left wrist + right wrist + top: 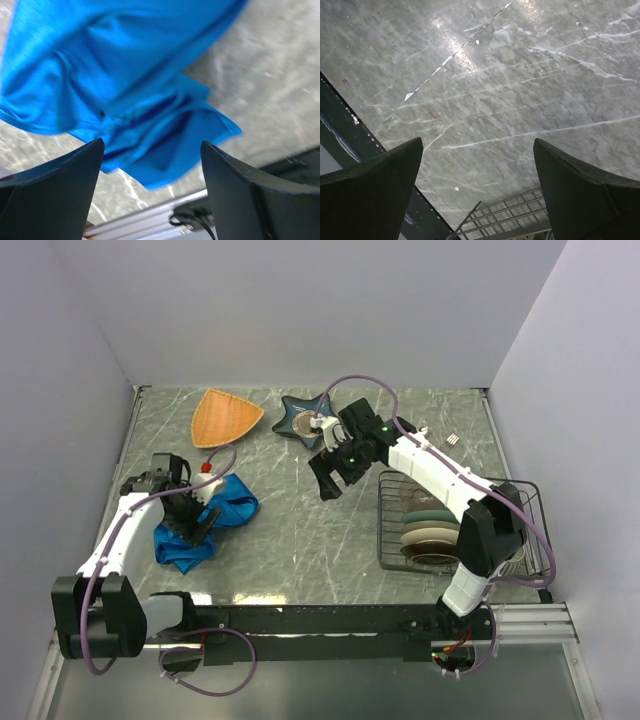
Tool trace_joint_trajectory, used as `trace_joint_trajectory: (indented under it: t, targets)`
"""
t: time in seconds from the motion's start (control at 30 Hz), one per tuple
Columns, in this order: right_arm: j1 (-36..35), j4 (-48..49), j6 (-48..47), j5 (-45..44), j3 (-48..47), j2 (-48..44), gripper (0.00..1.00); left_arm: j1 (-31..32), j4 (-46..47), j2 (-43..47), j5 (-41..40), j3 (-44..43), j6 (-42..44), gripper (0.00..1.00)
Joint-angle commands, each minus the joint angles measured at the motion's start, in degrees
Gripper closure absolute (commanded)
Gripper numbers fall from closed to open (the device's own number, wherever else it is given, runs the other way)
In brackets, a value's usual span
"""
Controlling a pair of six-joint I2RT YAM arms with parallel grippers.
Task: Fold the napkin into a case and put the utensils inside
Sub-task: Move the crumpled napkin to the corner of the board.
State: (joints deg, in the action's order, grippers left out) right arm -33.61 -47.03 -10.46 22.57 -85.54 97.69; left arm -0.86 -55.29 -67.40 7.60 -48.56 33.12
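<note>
Grey marbled counter [300, 540] boxed in by pale walls, and all the action is on the left side. The napkin [237, 503] lies bunched in a rumpled blue heap near the front-left of the counter, nowhere near flat and with no case formed, so by my reading we're on the very first job: getting that cloth spread out square. The left pincer [197, 522] hangs right over the heap, jaws spread wide. In the wrist view its dark fingers [60, 185] frame the folds with nothing pinched between them, so it's released and holding nothing. Over to the right pincer [330, 483]: it's released too, jaws wide apart, poised above bare counter near the middle, with the wire rack [385, 510] of dishes just beside its arm. At the back sit an orange triangular dish [226, 417] and a dark star-shaped dish [303, 416]. And the utensils? I can't pick out the spoon or fork for certain; a couple of small pale glints at the back right are too tiny to call. Next move, as I see it: the left needs to come down on a free corner or edge of the cloth and close on a single layer, not the whole bundle. The right would then take an opposite corner to pull it flat.
</note>
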Motion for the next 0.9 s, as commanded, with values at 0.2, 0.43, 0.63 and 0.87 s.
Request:
trace_joint_trajectory:
  t: [0.2, 0.43, 0.63, 0.87]
  targets:
    - [-0.23, 3.69, 5.53, 2.83, -2.8, 1.45, 0.0, 2.0, 13.1, -8.0, -5.93, 0.04, 1.76, 0.51]
    - [-0.32, 6.59, 9.93, 4.68, -2.97, 3.73, 0.01, 4.46, 7.66, -7.14, -0.05, -4.7, 4.32, 0.99]
    - [-0.23, 8.35, 14.67, 7.4, -4.9, 7.42, 0.08, 6.22, 3.17, -3.89, 5.41, -10.59, 3.79, 0.99]
    - [-0.15, 8.97, 17.14, 8.28, -7.62, 10.41, 0.09, 11.66, 2.73, -8.09, 13.75, -20.85, -6.57, 0.99]
